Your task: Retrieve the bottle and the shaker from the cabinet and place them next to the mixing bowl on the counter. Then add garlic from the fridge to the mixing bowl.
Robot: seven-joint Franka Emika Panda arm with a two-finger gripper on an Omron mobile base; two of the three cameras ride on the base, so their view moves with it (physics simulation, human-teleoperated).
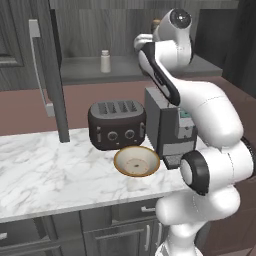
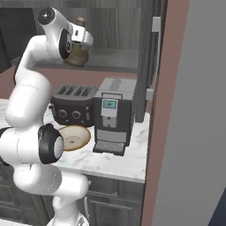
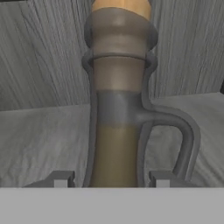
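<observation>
Straddling the brown glazed bottle with a looped grey handle (image 3: 116, 113), the tool (image 3: 111, 179) sits half open with a dark fingertip on either side of the bottle's body; whether the pads already touch it I cannot tell. The bottle stands upright on the cabinet shelf (image 3: 39, 140), directly ahead of the tool, placed for a side grip. Farther along that shelf waits the small white shaker (image 1: 105, 61). Well below the tool, the tan mixing bowl (image 1: 137, 161) rests on the marble bench (image 1: 45, 175), just in front of the black toaster (image 1: 117, 124).

Brown bottle (image 3: 116, 109), white shaker (image 1: 105, 61), white-marbled counter (image 1: 45, 175), black toaster (image 1: 116, 125)
</observation>
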